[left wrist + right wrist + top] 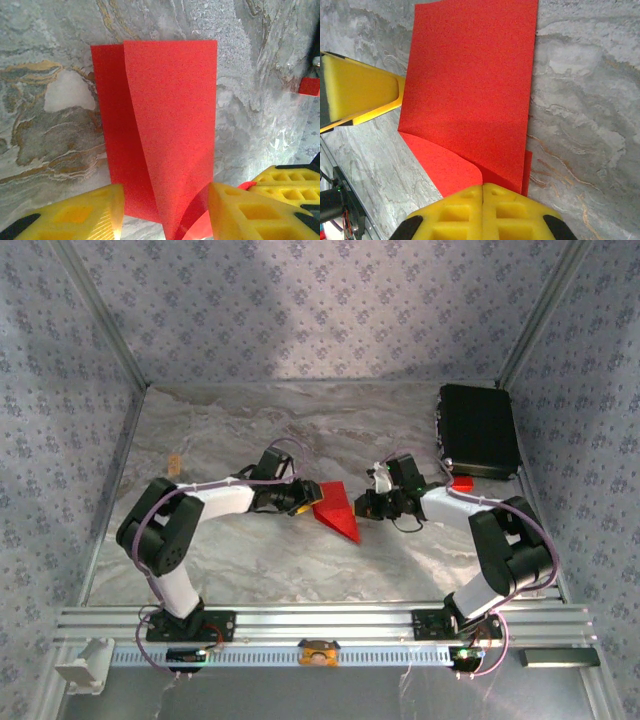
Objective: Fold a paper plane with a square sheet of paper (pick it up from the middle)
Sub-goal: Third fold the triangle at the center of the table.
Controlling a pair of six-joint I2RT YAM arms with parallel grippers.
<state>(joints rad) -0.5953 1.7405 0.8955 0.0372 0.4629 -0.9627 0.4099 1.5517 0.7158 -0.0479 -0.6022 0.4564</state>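
Note:
The square sheet of paper is bright red and lies mid-table, folded into a wedge whose point faces the near edge. In the left wrist view the sheet shows two overlapping layers, the upper flap curling up. My left gripper is open, its yellow fingers standing apart on either side of the sheet's narrow end. My right gripper is shut on the sheet's edge, where the raised flap bends. From above, the left gripper and right gripper flank the paper.
A small chunky red piece lies just behind the right arm's forearm, below a black case at the back right. The left gripper's finger is beside the paper in the right wrist view. Patterned walls enclose the marble table.

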